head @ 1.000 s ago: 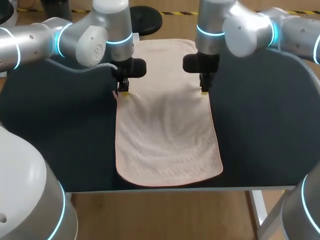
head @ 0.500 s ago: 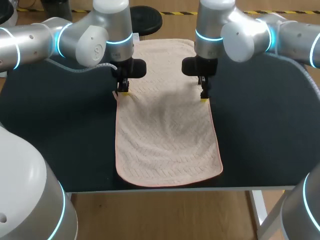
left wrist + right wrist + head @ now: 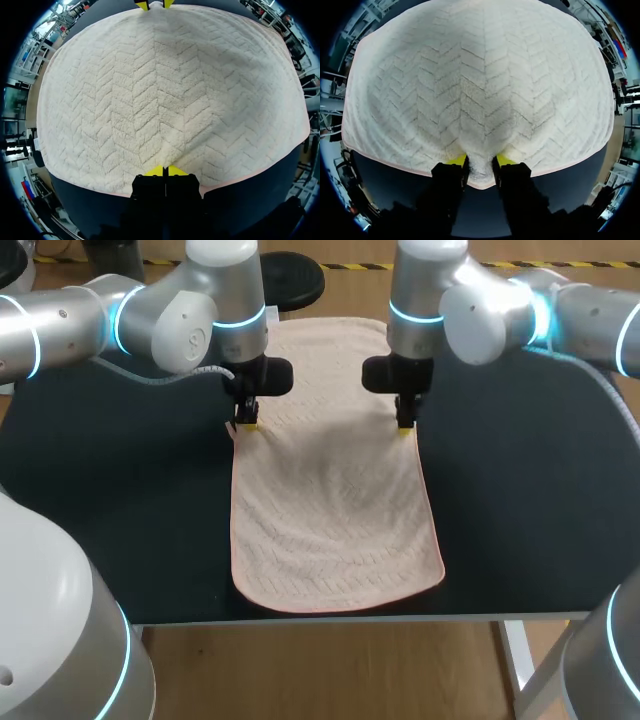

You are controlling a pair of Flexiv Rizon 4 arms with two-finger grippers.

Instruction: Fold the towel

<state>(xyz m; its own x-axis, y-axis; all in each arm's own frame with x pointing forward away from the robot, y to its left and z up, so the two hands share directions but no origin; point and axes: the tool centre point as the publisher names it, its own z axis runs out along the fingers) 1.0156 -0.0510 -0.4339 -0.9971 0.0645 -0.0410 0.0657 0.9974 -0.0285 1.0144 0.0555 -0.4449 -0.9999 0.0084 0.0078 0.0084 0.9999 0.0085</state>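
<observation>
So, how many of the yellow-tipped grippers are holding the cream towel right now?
1. The left gripper pinches the cream chevron-textured towel at its left edge; the right gripper is still closing on the right edge, directly opposite. Neither is hidden.

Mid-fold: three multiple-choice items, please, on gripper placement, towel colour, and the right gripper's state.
1. Where are the left gripper and right gripper on the towel? A) at its opposite long edges B) at its near corners C) both at its middle
2. Towel colour? A) blue B) pale cream-pink C) green
3. Right gripper is: A) open above the towel B) still closing on a towel pinch C) shut on nothing
Answers: 1 A, head view shows one at each side edge; 2 B, every view shows it; 3 B, both fingers are closing on a towel ridge between them.
</observation>
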